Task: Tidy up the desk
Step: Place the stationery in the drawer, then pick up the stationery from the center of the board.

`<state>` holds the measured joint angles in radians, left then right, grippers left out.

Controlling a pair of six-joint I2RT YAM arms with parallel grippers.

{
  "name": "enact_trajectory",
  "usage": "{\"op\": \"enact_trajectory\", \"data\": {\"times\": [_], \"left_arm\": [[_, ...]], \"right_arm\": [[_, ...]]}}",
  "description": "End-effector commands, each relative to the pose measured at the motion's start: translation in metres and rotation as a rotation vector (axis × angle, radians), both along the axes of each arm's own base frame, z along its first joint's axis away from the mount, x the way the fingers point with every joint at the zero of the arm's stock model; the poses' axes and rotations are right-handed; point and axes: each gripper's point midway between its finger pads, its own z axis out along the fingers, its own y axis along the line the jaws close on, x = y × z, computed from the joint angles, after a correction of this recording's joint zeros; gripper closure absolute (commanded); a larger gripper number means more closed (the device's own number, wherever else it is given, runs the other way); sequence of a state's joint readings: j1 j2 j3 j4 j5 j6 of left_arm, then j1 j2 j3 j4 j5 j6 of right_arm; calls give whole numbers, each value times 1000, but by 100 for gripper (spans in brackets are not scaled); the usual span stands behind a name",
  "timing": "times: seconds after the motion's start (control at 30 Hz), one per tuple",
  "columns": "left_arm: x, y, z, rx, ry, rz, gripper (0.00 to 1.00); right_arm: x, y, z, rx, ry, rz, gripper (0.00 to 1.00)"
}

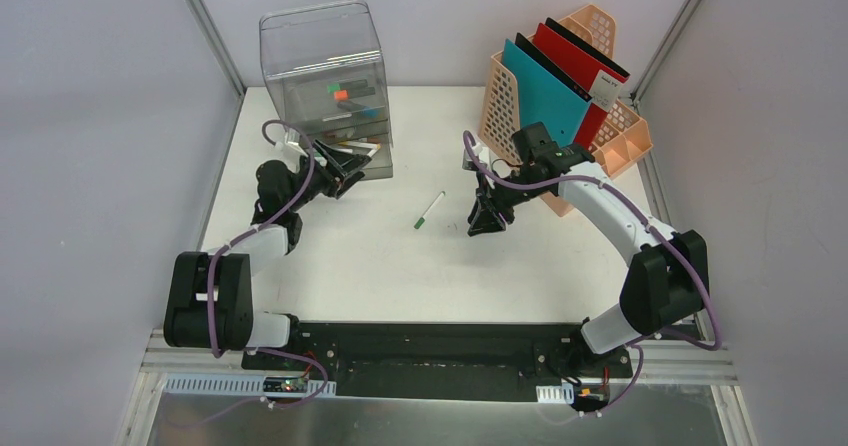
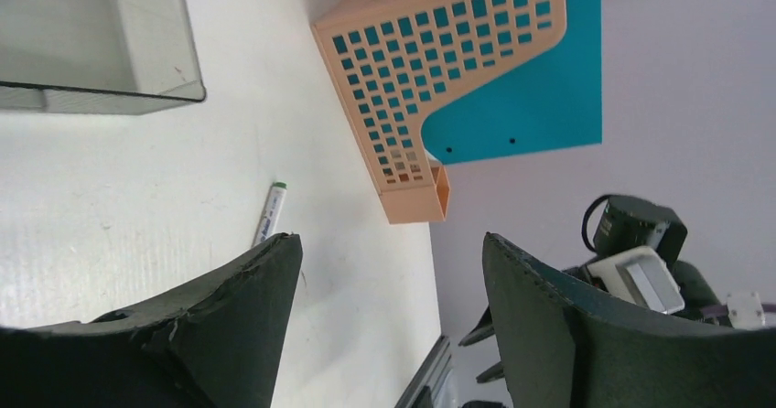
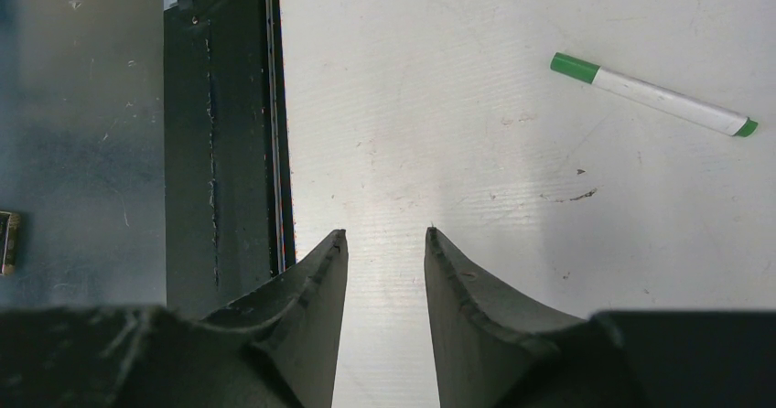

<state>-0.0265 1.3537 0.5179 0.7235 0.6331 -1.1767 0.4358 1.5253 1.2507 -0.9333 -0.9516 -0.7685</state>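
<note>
Both end effectors are empty: the left end effector [image 2: 392,243] gapes wide beside the clear drawer unit [image 1: 325,76], while the right end effector [image 3: 385,234] hangs with only a narrow gap between its jaws. The white tabletop [image 1: 380,256] spreads beneath both arms, its black rail [image 1: 440,351] at the near edge. A peach file rack [image 1: 620,126] stands at the far right. One green-capped marker [image 1: 430,209] lies loose mid-tabletop, just left of the right arm, so collecting it looks like the step in hand. To do it well, keep the left jaws wide, turn them square across the barrel, descend over its middle and close gently so it cannot roll away
</note>
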Motion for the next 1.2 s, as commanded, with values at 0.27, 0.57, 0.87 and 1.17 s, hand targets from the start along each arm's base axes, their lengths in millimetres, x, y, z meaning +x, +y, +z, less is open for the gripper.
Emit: {"op": "enact_trajectory", "data": {"times": [0.27,0.57,0.87,1.17], "left_arm": [[-38,-73,-10,396,-156,-283,26],[-49,-108,-40,727,-149,-381,28],[-48,-133,-73,967,-110,-512,29],[-37,-144,-105,1184,-83,-590,30]], "right_arm": [[-1,2,18,59,-57,19,61],[-1,1,19,61,-58,19,61],[0,1,19,61,-58,16,61],[0,1,18,60,-55,16,61]]}}
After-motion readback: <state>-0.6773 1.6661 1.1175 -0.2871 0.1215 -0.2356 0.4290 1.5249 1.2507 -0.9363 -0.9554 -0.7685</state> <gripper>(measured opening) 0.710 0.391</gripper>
